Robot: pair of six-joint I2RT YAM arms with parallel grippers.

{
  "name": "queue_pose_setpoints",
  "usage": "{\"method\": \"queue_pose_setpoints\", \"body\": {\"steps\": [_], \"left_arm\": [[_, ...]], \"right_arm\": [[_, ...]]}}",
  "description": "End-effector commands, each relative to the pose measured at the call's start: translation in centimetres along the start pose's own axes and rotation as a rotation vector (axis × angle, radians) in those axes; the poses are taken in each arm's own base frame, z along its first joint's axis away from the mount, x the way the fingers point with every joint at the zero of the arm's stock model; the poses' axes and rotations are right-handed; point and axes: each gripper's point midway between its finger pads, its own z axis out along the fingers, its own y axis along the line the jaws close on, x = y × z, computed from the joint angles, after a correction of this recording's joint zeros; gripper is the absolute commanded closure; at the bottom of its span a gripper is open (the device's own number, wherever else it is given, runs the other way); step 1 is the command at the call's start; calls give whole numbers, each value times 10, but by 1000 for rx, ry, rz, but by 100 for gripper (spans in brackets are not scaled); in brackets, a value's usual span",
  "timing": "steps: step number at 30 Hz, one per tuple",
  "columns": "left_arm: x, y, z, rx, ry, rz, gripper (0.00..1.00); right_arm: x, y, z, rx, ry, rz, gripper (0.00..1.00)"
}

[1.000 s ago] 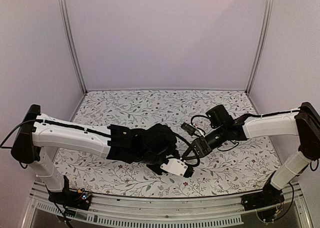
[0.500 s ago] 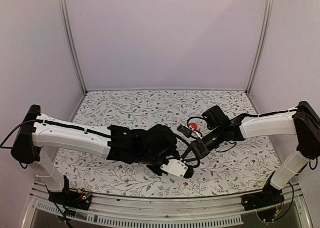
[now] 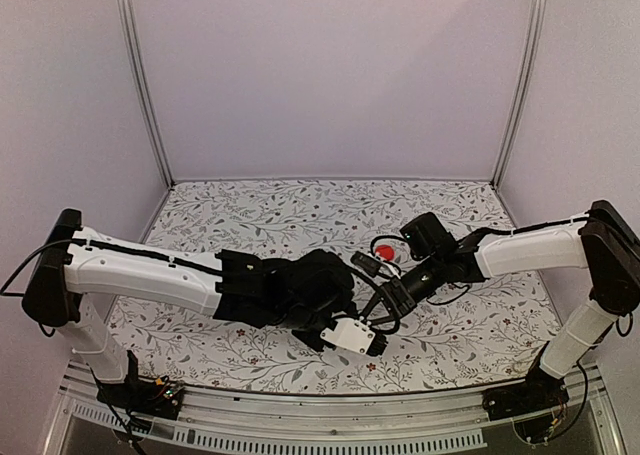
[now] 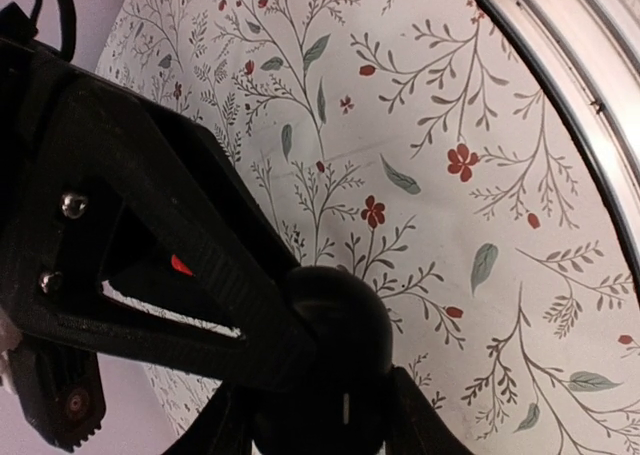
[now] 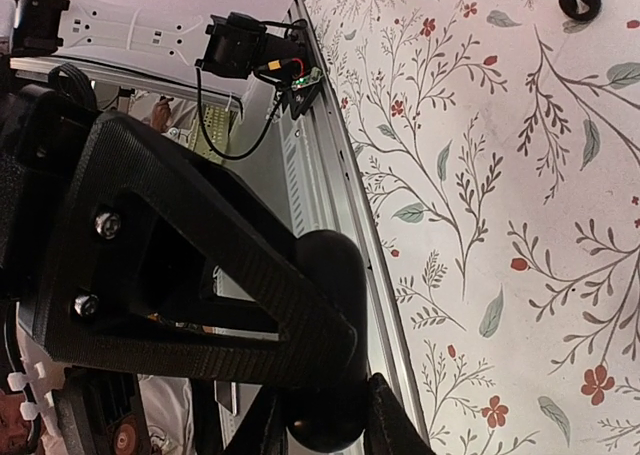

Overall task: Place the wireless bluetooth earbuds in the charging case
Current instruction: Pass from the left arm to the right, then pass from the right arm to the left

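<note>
Grip detail: your left gripper is clamped on the charging case; whether your right gripper holds anything cannot be told; red disc lies just beyond.

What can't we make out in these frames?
- Earbuds: top view, too small or under the arms.
- charging case lid, open or shut: left wrist, left gripper covers it.
- Black lump at right gripper: right wrist, case or bud unclear.
</note>
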Motion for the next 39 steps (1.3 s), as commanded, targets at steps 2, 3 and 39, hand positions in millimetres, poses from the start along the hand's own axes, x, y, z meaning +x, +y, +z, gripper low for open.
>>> {"method": "queue_pose_setpoints", "body": {"steps": [2, 3, 39], "left_arm": [[-8, 16, 0, -84, -5, -38, 79], [-5, 18, 0, -93, 2, -46, 77], [24, 161, -213, -400, -918, -965, 0]], "right_arm": [[-6, 3, 3, -5, 0, -11, 87], [-6, 3, 3, -6, -1, -13, 88], [-136, 126, -156, 58, -669, -573, 93]]}}
